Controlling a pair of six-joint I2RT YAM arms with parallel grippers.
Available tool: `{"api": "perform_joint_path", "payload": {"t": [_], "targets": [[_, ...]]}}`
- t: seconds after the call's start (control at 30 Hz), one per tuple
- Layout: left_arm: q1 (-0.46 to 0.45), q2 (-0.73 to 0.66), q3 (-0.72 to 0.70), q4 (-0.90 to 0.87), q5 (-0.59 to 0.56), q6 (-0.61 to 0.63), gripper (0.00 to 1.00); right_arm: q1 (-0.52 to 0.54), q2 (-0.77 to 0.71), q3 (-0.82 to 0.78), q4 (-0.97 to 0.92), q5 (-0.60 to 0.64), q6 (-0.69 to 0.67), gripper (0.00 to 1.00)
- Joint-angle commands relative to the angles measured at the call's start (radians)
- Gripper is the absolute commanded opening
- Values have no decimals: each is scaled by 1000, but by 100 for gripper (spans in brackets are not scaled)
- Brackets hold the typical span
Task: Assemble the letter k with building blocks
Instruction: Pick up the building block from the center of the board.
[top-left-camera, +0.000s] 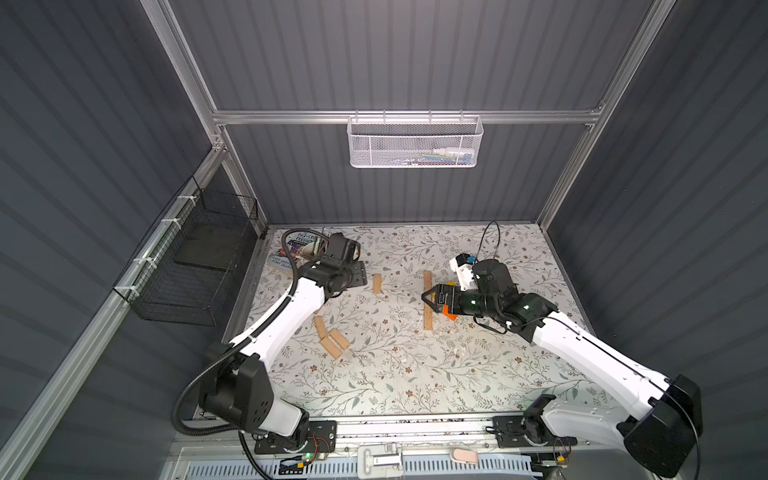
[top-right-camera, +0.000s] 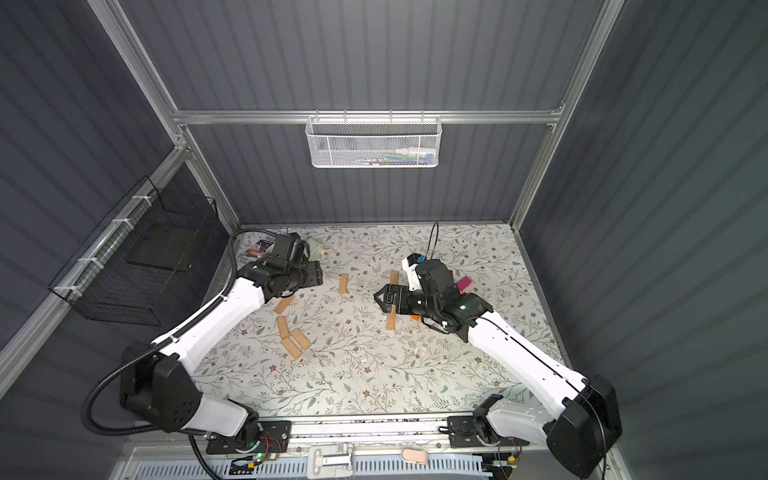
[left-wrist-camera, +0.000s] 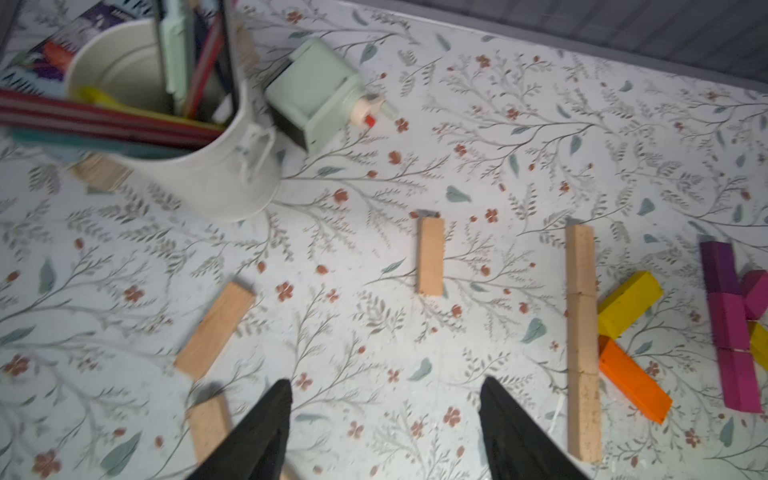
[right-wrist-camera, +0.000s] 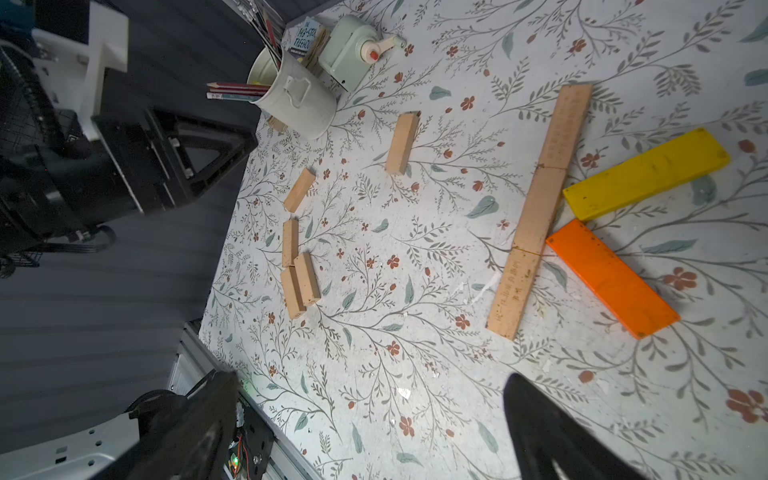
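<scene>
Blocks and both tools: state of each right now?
left tool: open, empty
right tool: open, empty
tan stem: three blocks end to end, flat
yellow block: flat, angled off the stem
orange block: flat, angled off the stem
lone tan block: loose, apart from the stem
white cup: upright, holding pencils

Tan stem (right-wrist-camera: 540, 208): you have three tan planks lying flat, end to end, in one straight line.
Yellow plank (right-wrist-camera: 646, 173): flat, one end just beside your stem's middle plank, slanting away.
Orange plank (right-wrist-camera: 613, 278): flat, its end by the stem near the yellow one's, slanting the opposite way.
Lone tan plank (right-wrist-camera: 402, 143): apart from your stem, roughly parallel.
Angled tan plank (right-wrist-camera: 299, 190): farther off, skewed.
Tan cluster (right-wrist-camera: 297, 270): three planks bunched together.
Purple plank (left-wrist-camera: 717, 266), pink planks (left-wrist-camera: 735, 374): end to end, beyond the yellow.
</scene>
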Motion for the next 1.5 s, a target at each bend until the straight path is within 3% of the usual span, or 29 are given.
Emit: {"api": "perform_joint_path", "payload": {"t": [0.0,0.2,0.43,0.8,1.47], "targets": [[57,-78,-110,-92,5,-38,73,18,22,28,31,-52,-35,99],[123,-149,-257,-113,-6,-25,73,34,64,73,15,-56,-65,99],[158,-50,-327,-14,35,-36,70,51,74,85,3,-57,-83,99],[183,80,-370,82,17,-91,50,57,43,74,-28,-38,-97,99],[214,115,-405,131,39,-86,24,58,60,94,-35,-44,-89,99]]}}
